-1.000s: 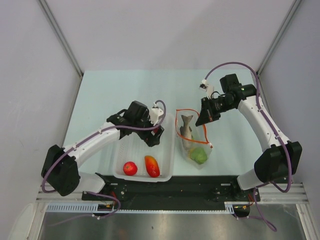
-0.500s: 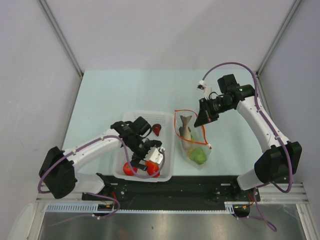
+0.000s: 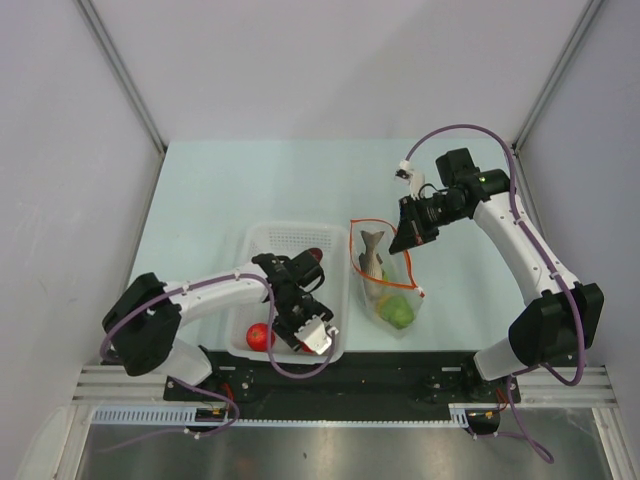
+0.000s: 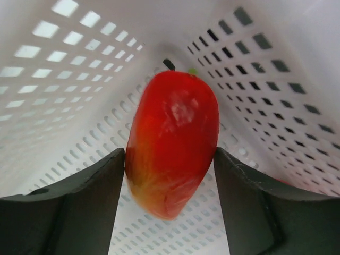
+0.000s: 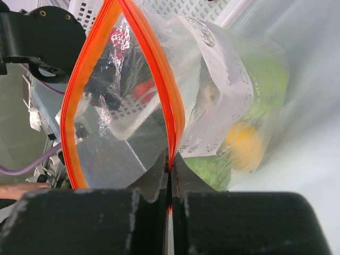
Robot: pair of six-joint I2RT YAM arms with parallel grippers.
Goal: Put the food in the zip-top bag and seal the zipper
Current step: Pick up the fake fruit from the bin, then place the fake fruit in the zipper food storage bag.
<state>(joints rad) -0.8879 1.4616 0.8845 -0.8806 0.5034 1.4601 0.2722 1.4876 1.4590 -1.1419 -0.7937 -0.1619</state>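
Red-orange pepper [image 4: 172,133] sits between the fingers [image 4: 74,212] of my left gripper [image 4: 169,156]. In the left wrist view both fingers touch its flanks, so I read this hand as closed on the pepper at a medium width. I cannot tell whether the pepper rests on the floor of the basket [image 3: 270,232] or hangs just above it. The top view puts this gripper in the near right corner of the white perforated basket.

1. Near row. A red fruit [image 3: 260,337] lies in the basket just left of the left gripper.
2. Far side of the basket. A small red piece [image 3: 314,258] lies against the right wall.
3. Right of the basket. The clear bag [image 3: 388,290] lies on the pale table [image 3: 220,190], just beside the basket, with its mouth facing away from me.
4. Bag contents. A green ball [image 3: 397,312] sits at the near, closed end and a grey fish [image 3: 372,255] lies toward the mouth. The right wrist view also shows a yellow fruit [image 5: 241,141] beside the green one.
5. Bag mouth. The orange zipper [image 5: 172,106] gapes in a wide loop, unsealed.
6. Far right. My right gripper [image 5: 170,161] is pinched tight on the right side of the zipper strip, jaws fully together with only the strip between them.
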